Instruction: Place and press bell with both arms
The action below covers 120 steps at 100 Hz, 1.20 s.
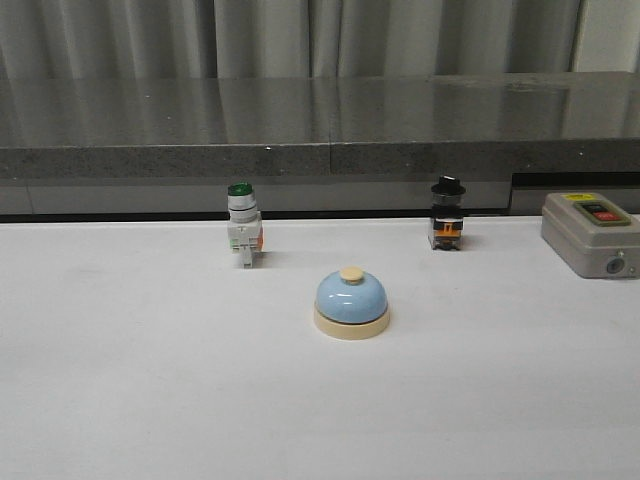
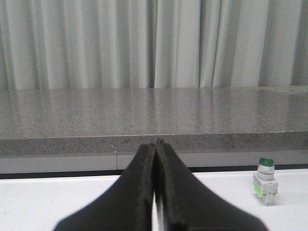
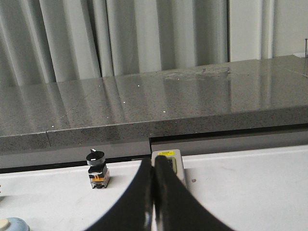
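Note:
The light-blue bell (image 1: 351, 303) with a cream base and cream button stands upright on the white table near the middle. Its edge also shows in the right wrist view (image 3: 10, 225). Neither arm shows in the front view. My left gripper (image 2: 156, 142) is shut and empty, held high over the table, left of the green-capped switch. My right gripper (image 3: 157, 162) is shut and empty, its tips in front of the grey box, well to the right of the bell.
A green-capped white switch (image 1: 243, 224) stands behind the bell to the left and shows in the left wrist view (image 2: 265, 181). A black-knob switch (image 1: 446, 214) stands back right. A grey box with red and green buttons (image 1: 592, 233) sits far right. A dark stone ledge (image 1: 320, 130) borders the back.

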Motion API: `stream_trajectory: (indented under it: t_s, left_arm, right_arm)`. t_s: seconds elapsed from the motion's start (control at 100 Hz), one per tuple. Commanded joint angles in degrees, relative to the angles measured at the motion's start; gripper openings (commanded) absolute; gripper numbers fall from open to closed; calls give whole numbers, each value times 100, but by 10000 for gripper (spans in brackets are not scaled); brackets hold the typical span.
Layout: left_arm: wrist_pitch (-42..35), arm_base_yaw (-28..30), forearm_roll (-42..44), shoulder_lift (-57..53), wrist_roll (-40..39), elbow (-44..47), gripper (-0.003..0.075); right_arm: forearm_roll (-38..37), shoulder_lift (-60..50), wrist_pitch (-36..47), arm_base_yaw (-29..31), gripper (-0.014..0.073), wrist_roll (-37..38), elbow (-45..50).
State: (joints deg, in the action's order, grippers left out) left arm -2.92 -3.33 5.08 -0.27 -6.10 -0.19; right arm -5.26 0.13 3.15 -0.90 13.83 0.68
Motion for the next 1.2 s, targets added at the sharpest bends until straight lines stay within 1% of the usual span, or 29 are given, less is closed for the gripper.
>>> stream_trajectory:
  t_s: [0.0,0.2,0.44,1.189]
  left_arm:
    - [-481,4,-41,-186,-54,321,-21]
    - [-481,4,-41,-186,-54,321,-21]
    - [-481,4,-41,-186,-54,321,-21]
    - [-481,4,-41,-186,-54,321,-21]
  right_arm:
    - [-45,-204,518,31,-64,43,-31]
    - [-30,-190,510,1,-64,43,-14]
    - [-30,-190,510,-376,-64,43,-14]
    - [-30,-190,510,-370,-64,43,-14]
